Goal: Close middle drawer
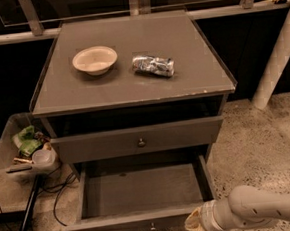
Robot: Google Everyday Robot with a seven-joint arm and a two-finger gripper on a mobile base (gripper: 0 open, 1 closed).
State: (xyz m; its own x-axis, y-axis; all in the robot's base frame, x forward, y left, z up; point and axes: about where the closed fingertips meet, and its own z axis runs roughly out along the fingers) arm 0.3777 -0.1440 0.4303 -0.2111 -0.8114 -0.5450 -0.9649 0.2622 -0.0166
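Observation:
The middle drawer (pixel 141 192) of the grey cabinet is pulled far out, and its inside is empty. Its flat front (pixel 113 227) runs along the bottom of the camera view, with the small dark knob (pixel 152 226) at its centre. My gripper (pixel 195 223) is low at the right end of that front, at or against it. My pale arm (pixel 258 210) reaches in from the lower right. The top drawer (pixel 137 140), grey with its own knob (pixel 141 143), stands above it and only slightly out.
A beige bowl (pixel 95 59) and a crushed silver can (pixel 153 65) lie on the cabinet top (pixel 133 91). A clear bin of rubbish (pixel 25 149) sits to the left, with a black pole (pixel 25 219) and cables below it. A white post (pixel 276 57) leans at the right.

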